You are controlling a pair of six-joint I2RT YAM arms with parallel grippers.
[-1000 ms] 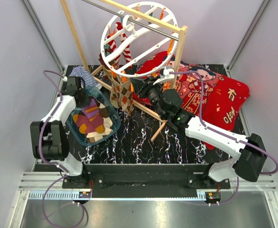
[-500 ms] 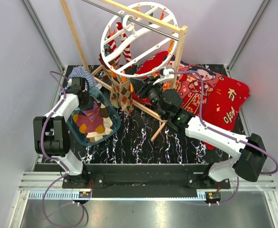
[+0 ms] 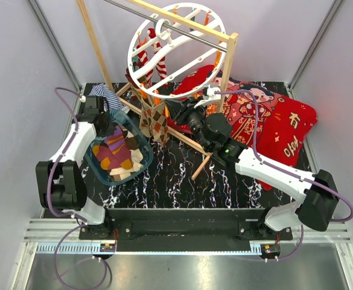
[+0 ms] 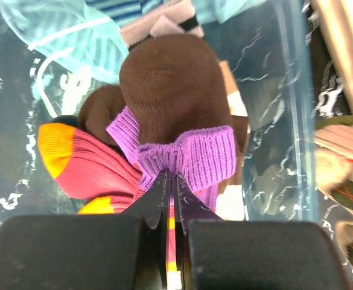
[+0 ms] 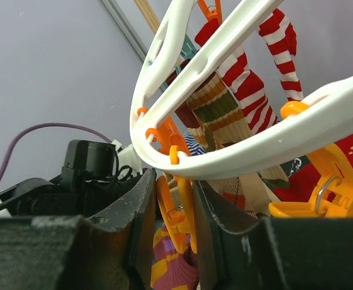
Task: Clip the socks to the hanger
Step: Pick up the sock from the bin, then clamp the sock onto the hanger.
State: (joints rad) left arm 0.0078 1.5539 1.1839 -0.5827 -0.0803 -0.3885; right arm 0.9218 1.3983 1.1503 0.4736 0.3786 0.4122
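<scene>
The white round hanger (image 3: pixel 177 41) hangs from a grey metal rod, with a red-white striped sock (image 3: pixel 145 59) and an argyle sock (image 3: pixel 156 122) clipped under it. My left gripper (image 3: pixel 107 128) is over the clear blue bin (image 3: pixel 147 158) of socks. In the left wrist view it (image 4: pixel 170 176) is shut on the purple cuff of a purple striped sock (image 4: pixel 188 151), with a brown sock (image 4: pixel 170 90) behind. My right gripper (image 3: pixel 175 110) is under the hanger's rim (image 5: pixel 236 151). Its fingers (image 5: pixel 141 199) press both sides of an orange clip (image 5: pixel 177 211).
The wooden pole frame (image 3: pixel 188 142) crosses the table between the arms. A big red cartoon-print blanket (image 3: pixel 267 121) lies at the right. A blue-white striped cloth (image 3: pixel 107 93) sits behind the bin. Other orange clips (image 5: pixel 321 187) dangle from the rim.
My left arm dipped towards the bin and came back up a little, holding the purple striped sock. The right arm and the hanger have not moved.
</scene>
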